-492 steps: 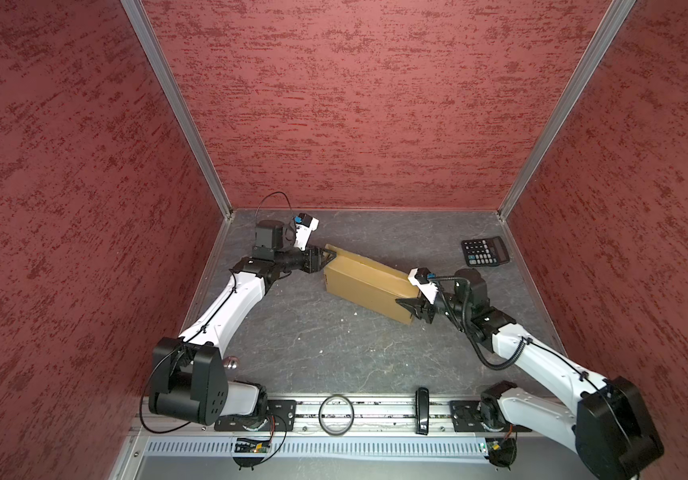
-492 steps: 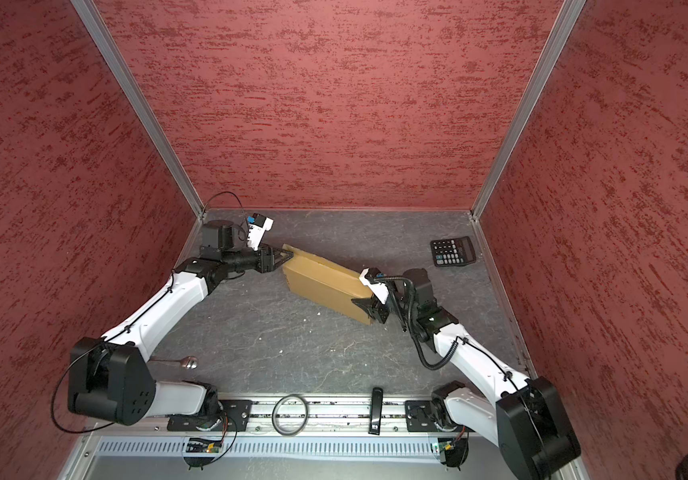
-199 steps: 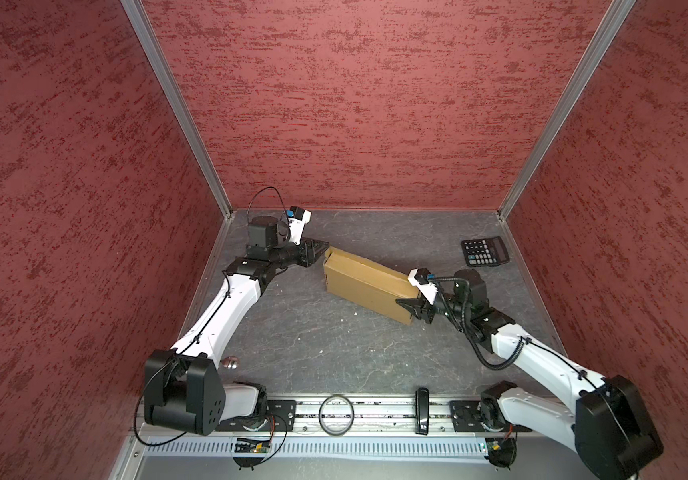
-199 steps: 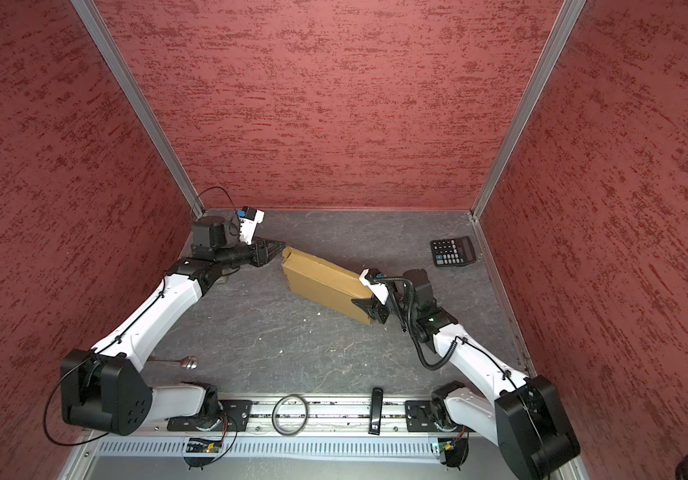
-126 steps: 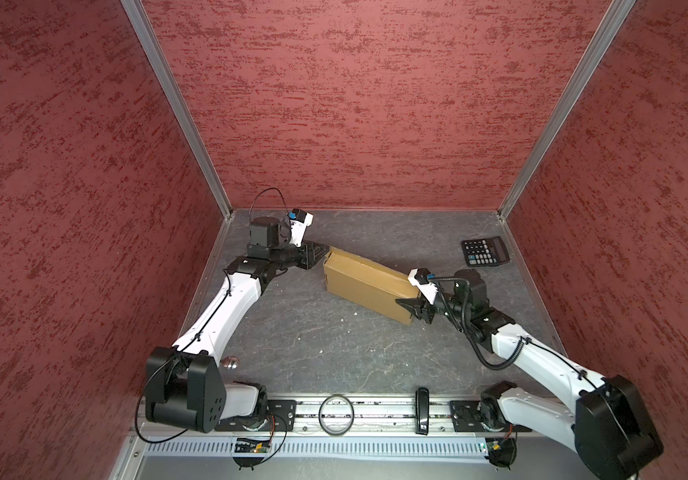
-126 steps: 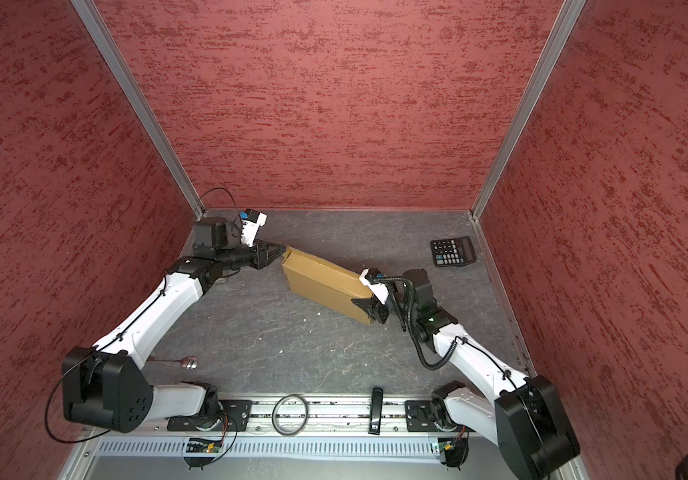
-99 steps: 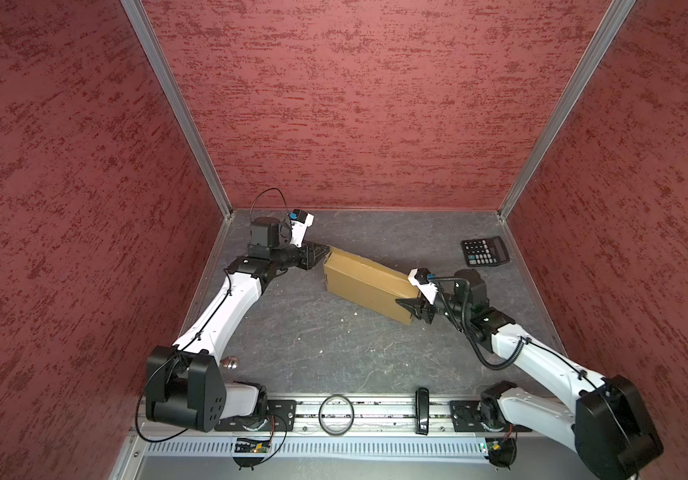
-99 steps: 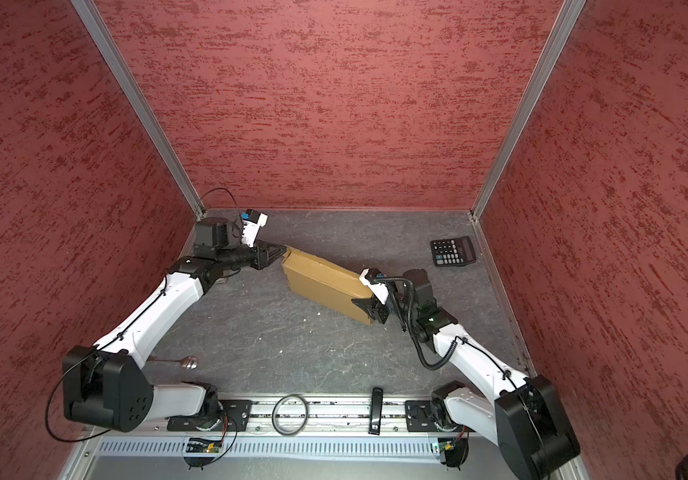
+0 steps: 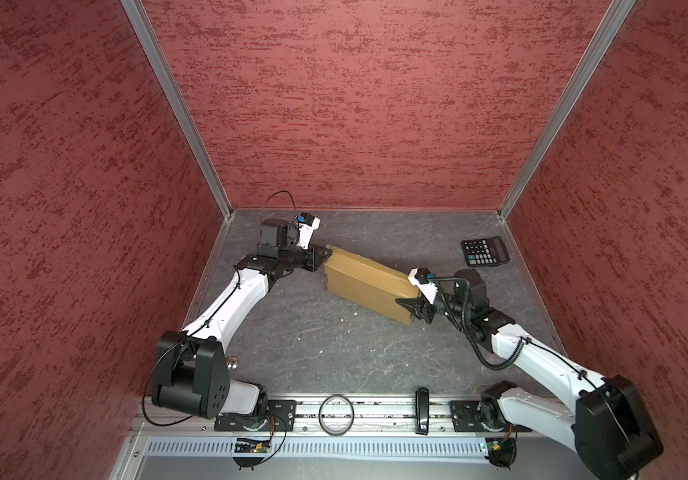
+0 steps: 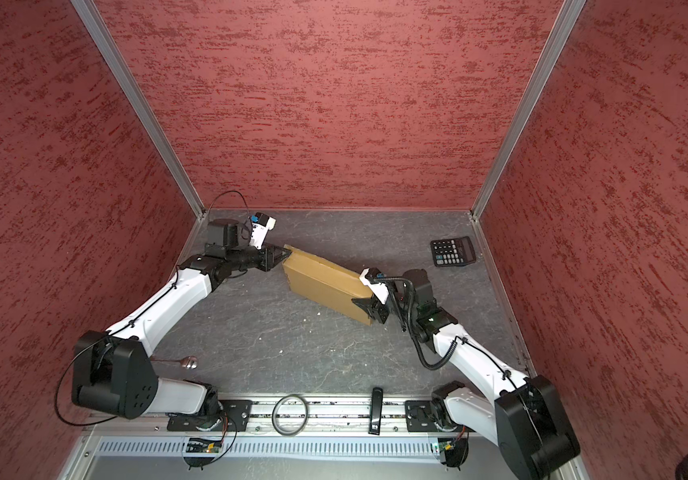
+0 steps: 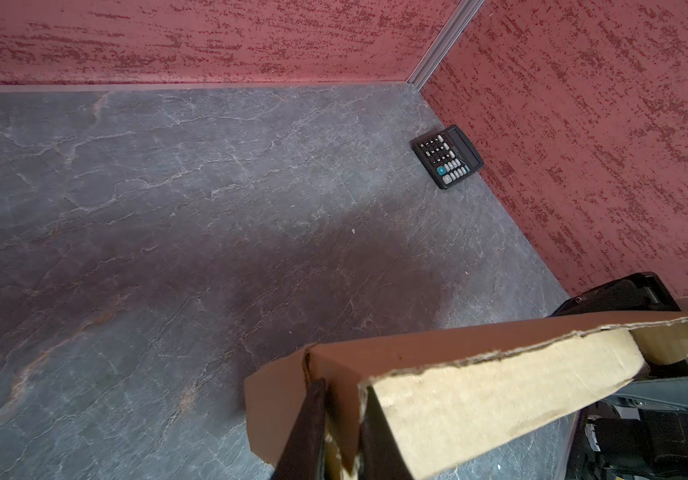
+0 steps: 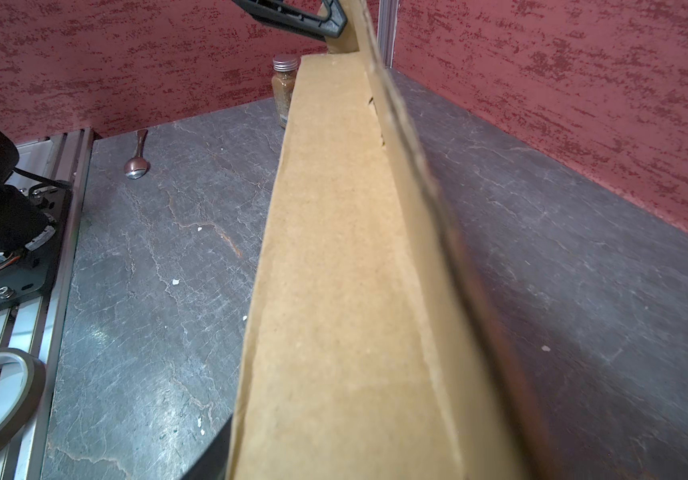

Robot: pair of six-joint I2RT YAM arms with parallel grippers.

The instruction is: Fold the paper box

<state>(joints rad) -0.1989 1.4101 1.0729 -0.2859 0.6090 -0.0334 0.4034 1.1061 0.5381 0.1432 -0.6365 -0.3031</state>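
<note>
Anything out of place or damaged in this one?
On the box, the long edge is ragged and not flush; a corner flap sticks out where the left gripper pinches it. White crumbs dot the table.

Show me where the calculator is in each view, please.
Top view: calculator at the back right, beside the wall.
Top view: calculator in the same place.
Left wrist: calculator beside the red wall.
Right wrist: not in it.
Shared landmark: the box, seen in all four.
</note>
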